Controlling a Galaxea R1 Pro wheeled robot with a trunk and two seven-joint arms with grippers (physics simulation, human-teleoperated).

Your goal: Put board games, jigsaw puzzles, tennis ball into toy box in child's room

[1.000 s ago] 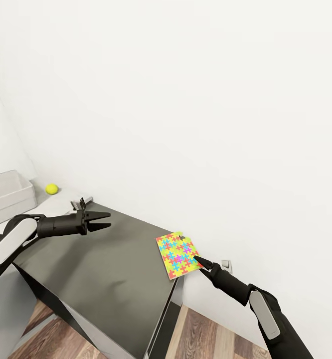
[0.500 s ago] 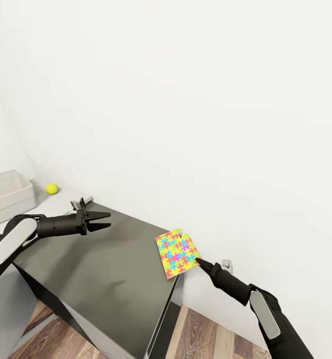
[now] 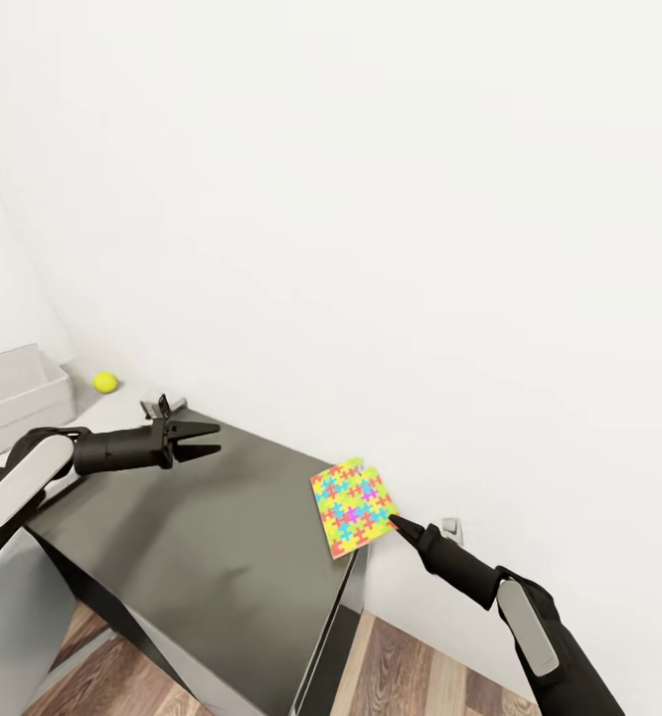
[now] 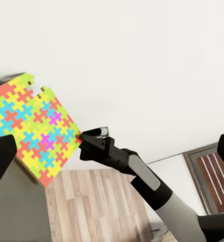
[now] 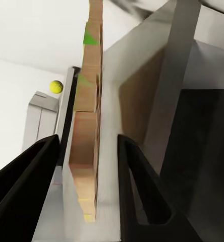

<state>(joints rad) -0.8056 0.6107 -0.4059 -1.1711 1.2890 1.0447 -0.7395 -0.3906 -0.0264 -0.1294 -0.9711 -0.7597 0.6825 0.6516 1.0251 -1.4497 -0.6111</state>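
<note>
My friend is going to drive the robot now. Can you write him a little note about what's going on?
Right gripper: at the edge of a jigsaw puzzle tilted up at the dark table's far corner; its fingers straddle the board, but I cannot tell if they are clamped.
Left gripper: open, empty, hovering over the dark table.
Tennis ball: on the light-grey top, beside the toy box.
Done: something green already shows in the box.
Left: carry this puzzle to the box, then the ball. The other toys are out of view here.
</note>
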